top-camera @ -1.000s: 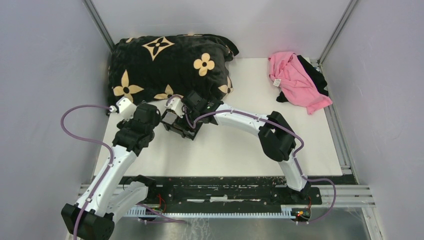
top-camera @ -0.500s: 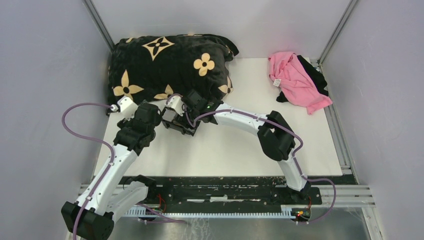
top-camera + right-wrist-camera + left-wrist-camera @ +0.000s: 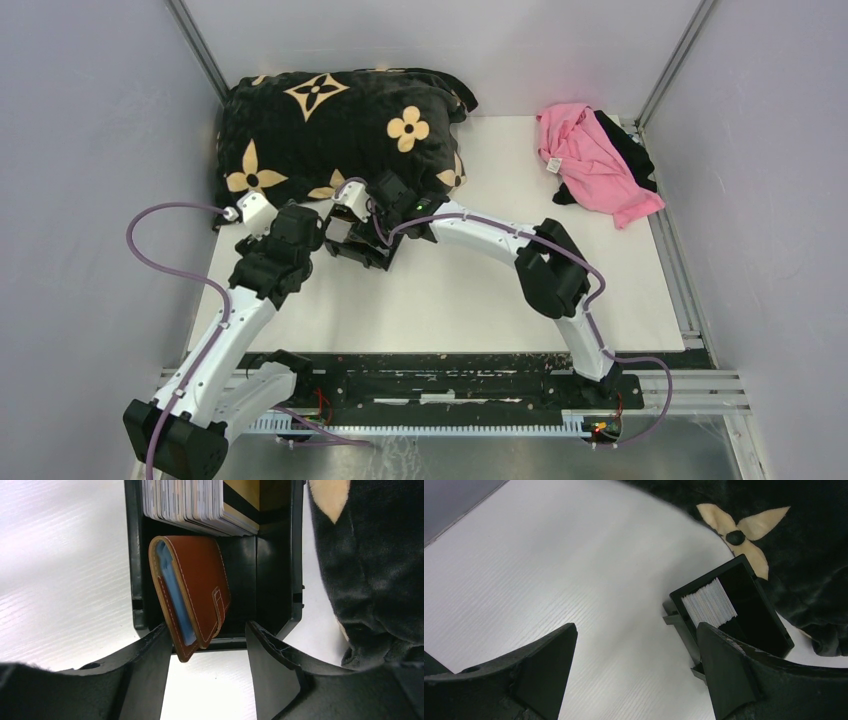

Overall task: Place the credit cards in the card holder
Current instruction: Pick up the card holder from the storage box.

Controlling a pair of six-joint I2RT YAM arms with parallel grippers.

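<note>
beside tray wall [image 3: 134, 555], tilted card holder [image 3: 200, 585]

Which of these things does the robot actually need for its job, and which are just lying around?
Needed: credit cards, brown card holder, both in the black tray.
Just lying about: flowered black blanket, pink cloth.

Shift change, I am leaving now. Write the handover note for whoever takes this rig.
Left hand: open, empty, over the table beside the black tray.
Right hand: open, fingers either side of the card holder, not gripping.
Things: card holder folded, on edge in the tray; credit cards stacked on edge in the same tray.
Done: no card visibly loaded; something blue shows in the fold, unclear what.
Left: take out the holder, open it, insert the cards.
</note>
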